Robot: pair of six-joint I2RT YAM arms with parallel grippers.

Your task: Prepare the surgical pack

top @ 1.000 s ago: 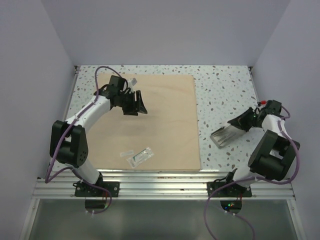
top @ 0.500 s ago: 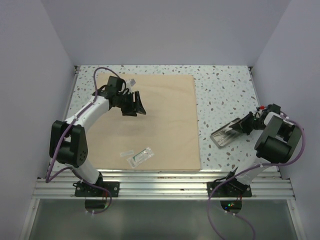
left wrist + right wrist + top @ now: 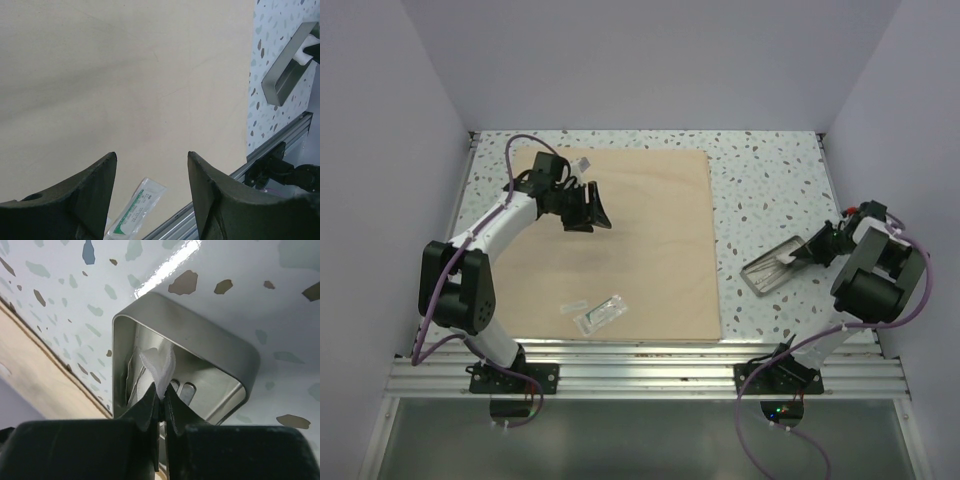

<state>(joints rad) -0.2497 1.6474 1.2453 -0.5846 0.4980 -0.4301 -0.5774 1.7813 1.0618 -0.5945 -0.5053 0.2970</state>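
A big tan square board lies flat on the table. My left gripper (image 3: 592, 213) hovers over its far-left part, jaws open (image 3: 152, 156) with nothing between them. A small clear pouch (image 3: 601, 313) rests on the board near its front edge (image 3: 136, 209). To the right, a small shiny metal tray (image 3: 770, 271) sits on the speckled table. My right gripper (image 3: 817, 247) is at the tray's right end, shut (image 3: 161, 392) on a small white gauze-like piece (image 3: 159, 365) just above the tray (image 3: 220, 347).
A small white item (image 3: 583, 161) lies at the board's far-left corner. The aluminium rail (image 3: 640, 365) runs along the near edge. White walls close in on three sides. The tray (image 3: 286, 75) shows at the left wrist view's right edge.
The right arm's gripper has moved lower and slightly right at the tray's right end, still pinching the white piece. The left arm has barely moved.
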